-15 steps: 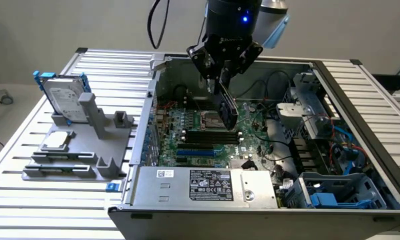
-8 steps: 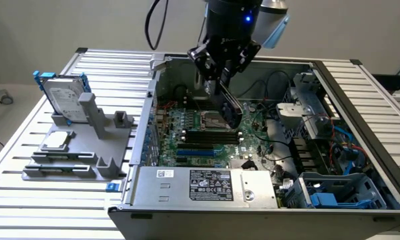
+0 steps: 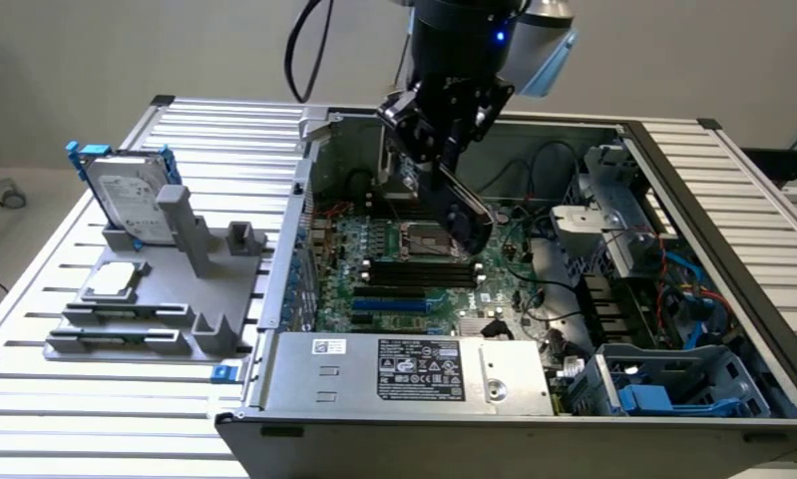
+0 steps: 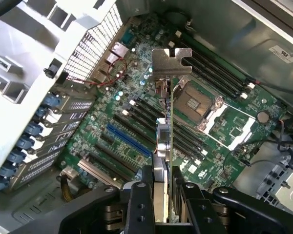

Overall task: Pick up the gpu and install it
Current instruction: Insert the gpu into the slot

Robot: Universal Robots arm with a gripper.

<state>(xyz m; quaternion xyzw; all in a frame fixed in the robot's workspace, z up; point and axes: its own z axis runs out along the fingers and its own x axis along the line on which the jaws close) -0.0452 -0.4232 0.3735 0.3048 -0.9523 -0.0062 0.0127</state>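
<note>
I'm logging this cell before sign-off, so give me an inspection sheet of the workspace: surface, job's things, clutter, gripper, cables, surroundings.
Surface: slatted metal table carrying an open computer case.
Job's things: gpu held edge-on above the motherboard, apparently not seated in a slot.
Clutter: grey fixture with hard drive and square chip, on the exterior view's left.
Gripper: gripper shut on the gpu.
Cables: black cable off the arm; blue cables inside the case.
Surroundings: plain wall behind.
</note>
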